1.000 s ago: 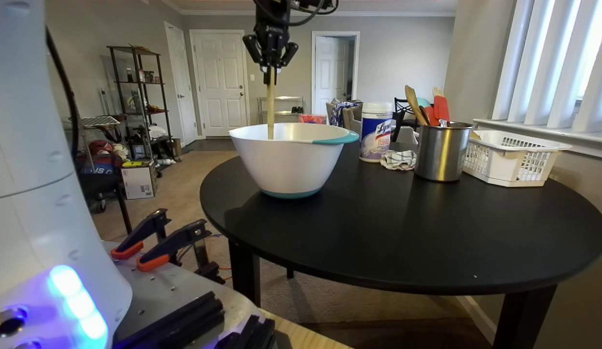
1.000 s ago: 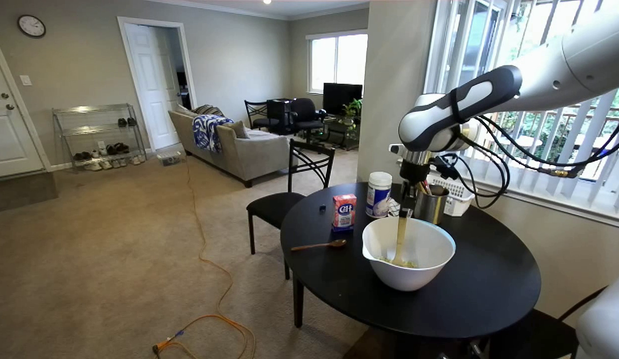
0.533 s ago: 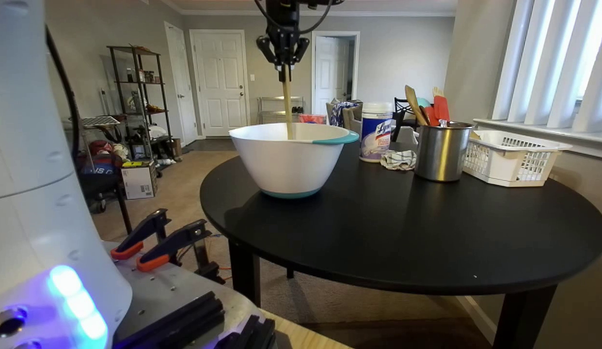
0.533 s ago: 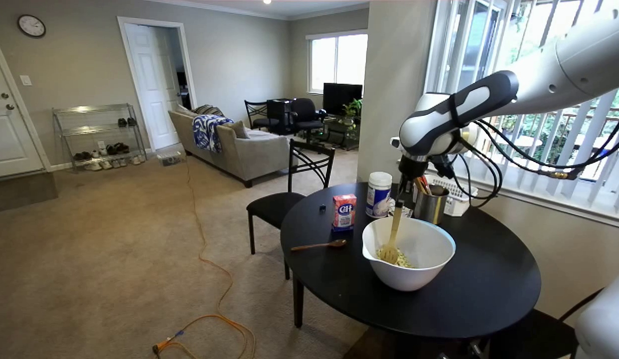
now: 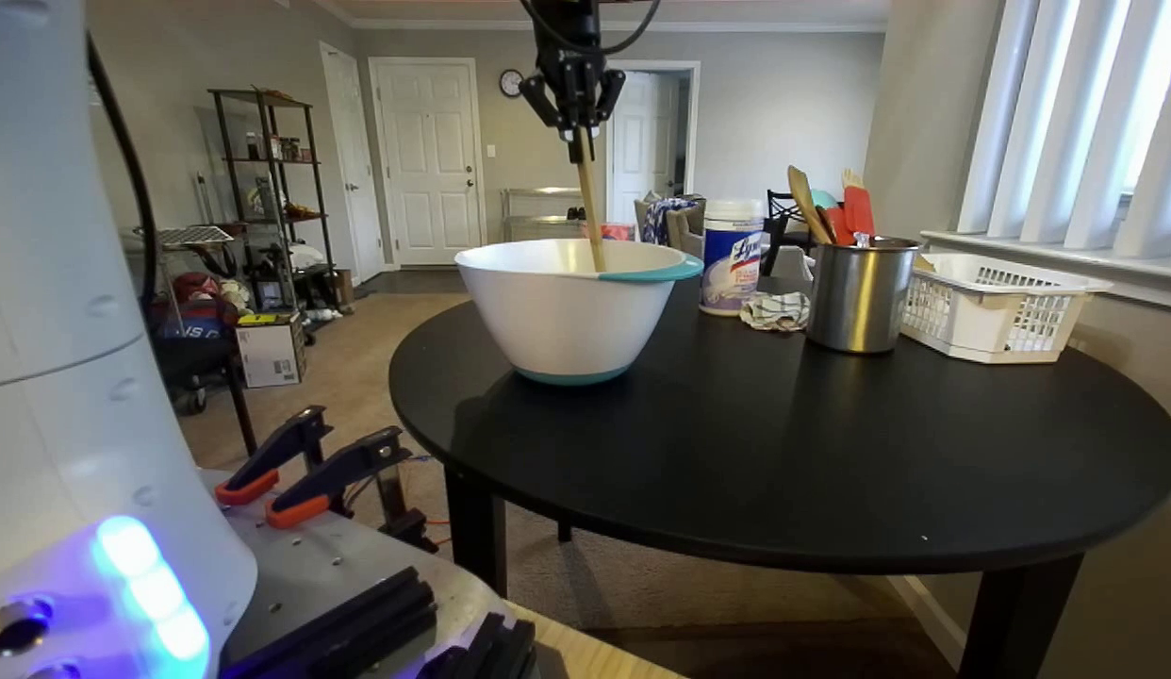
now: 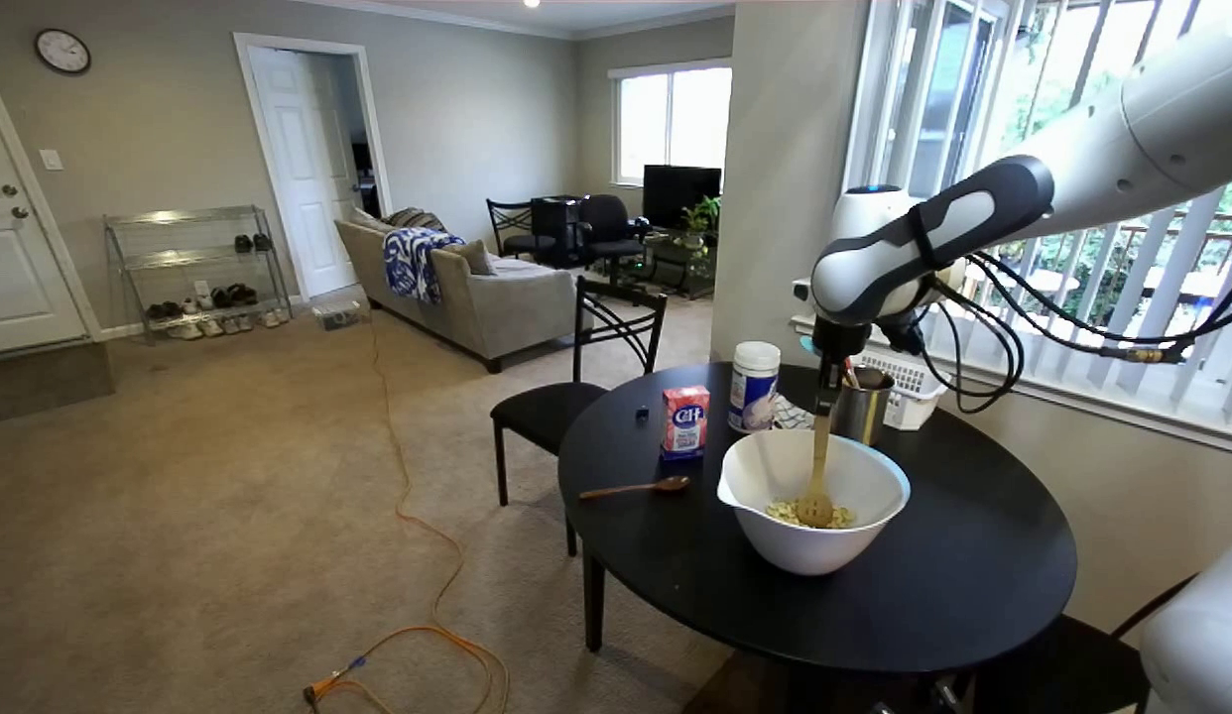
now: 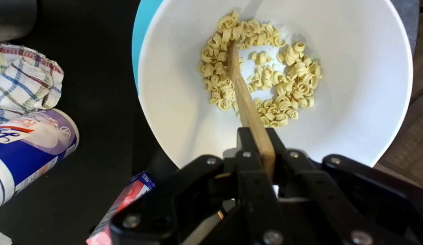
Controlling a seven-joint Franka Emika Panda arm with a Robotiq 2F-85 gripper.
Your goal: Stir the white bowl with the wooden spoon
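One wooden spoon (image 7: 247,105) is pinched by its shaft in the narrow jaws of the gripper (image 7: 259,137), and its head (image 6: 816,511) is down in the white bowl (image 5: 571,316), among small curled pasta pieces (image 7: 267,77). The bowl stands upright on the tabletop (image 5: 783,424). Compared with half a second ago, the head is farther from the pouring lip (image 6: 733,499) and nearer to the teal grip (image 5: 656,271), and the shaft leans more in an exterior view. The bowl also sits slightly differently, a small shift in both exterior views. For the task, I judge that stirring is in progress: the pasta lies in a loose ring, with the white bottom showing between the pieces. The shift is perhaps a warning, because the spoon probably pushes or drags the bowl, and nothing else is seen to hold it. Whether the head touches the wall, I cannot tell. The next stroke would better be softer, so that the bowl stays in place. Another wooden spoon (image 6: 664,485) lies on the tabletop, apart from the bowl.
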